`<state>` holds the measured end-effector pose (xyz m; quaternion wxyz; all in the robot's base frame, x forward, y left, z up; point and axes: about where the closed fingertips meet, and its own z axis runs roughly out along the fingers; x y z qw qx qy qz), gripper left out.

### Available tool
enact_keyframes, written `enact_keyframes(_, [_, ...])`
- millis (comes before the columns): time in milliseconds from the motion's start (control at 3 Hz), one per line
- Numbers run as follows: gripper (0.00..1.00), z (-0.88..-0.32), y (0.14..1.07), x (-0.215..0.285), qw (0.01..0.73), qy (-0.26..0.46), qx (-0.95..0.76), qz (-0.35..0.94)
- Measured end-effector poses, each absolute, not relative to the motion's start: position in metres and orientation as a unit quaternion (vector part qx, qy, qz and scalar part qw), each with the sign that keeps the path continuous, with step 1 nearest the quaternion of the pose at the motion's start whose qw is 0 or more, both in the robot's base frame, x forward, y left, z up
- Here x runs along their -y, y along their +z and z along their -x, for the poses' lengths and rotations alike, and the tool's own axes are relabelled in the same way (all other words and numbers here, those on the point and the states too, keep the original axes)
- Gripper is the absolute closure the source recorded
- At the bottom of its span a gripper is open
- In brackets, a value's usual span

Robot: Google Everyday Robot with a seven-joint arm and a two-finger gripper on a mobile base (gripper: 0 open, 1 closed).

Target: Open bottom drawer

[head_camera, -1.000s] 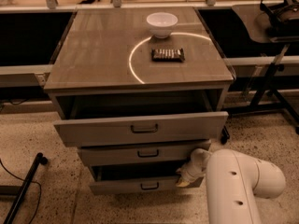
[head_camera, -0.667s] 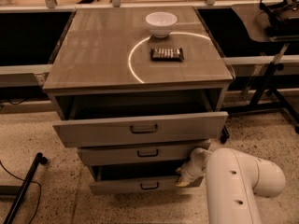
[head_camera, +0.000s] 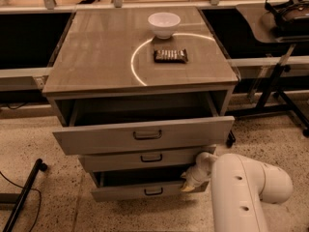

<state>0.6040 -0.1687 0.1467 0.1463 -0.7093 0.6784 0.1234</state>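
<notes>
Resting at the lower right corner of the cabinet [head_camera: 96, 62], the gripper [head_camera: 190, 181] touches the right end of the bottom drawer [head_camera: 125, 193], just where it was a second ago. Whether it is apart or clamped I cannot tell. Nothing has visibly shifted. The drawer, lowest in the cabinet, stands partly pulled out with a dark gap above its front, no further than before. Its small bar handle [head_camera: 153, 191] sits free at the centre. The pull seems paused or finished, and I judge the task nearly done. The white bowl [head_camera: 164, 24] on the cabinet's top is undisturbed.
</notes>
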Motion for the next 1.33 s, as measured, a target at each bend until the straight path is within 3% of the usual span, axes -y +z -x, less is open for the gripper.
enact_keyframes(1000, [0.2, -0.604, 0.1467, 0.1686, 0.146, 0.123, -0.678, 0.709])
enact_keyframes(1333, [0.0, -0.6035, 0.1463, 0.1683, 0.146, 0.124, -0.678, 0.709])
